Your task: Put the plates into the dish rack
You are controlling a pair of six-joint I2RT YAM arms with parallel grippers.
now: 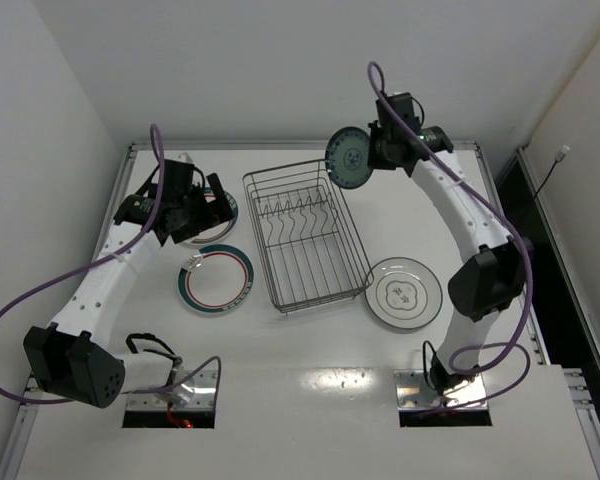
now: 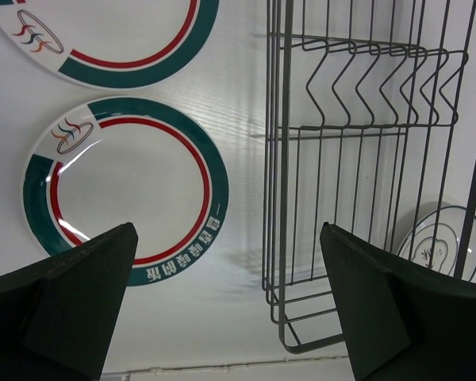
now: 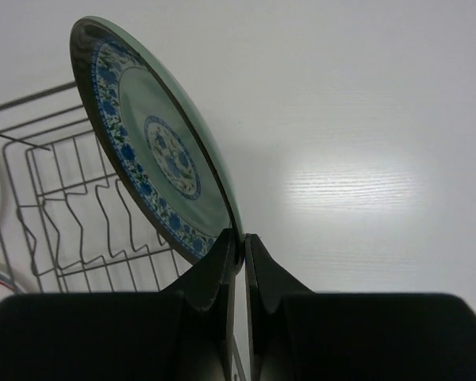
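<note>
Right tool (image 3: 239,246) is clamped on the rim of the small teal plate (image 3: 155,151), which is held on edge. Our top view puts it above the far right corner of the dish rack (image 1: 305,235). Left tool (image 2: 230,302) is wide open and grips nothing. Its wrist view gives us the near rimmed plate (image 2: 127,182) and the far rimmed plate (image 2: 119,32), both flat on the table (image 1: 310,350) left of the rack. In the top view the arm hides most of the far one. White motif plate (image 1: 405,293) lies right of the rack.

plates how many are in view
4: teal patterned one held by the right tool above the rack; white one right of it; two teal-and-red-rimmed ones left, one partly under the left arm.
</note>
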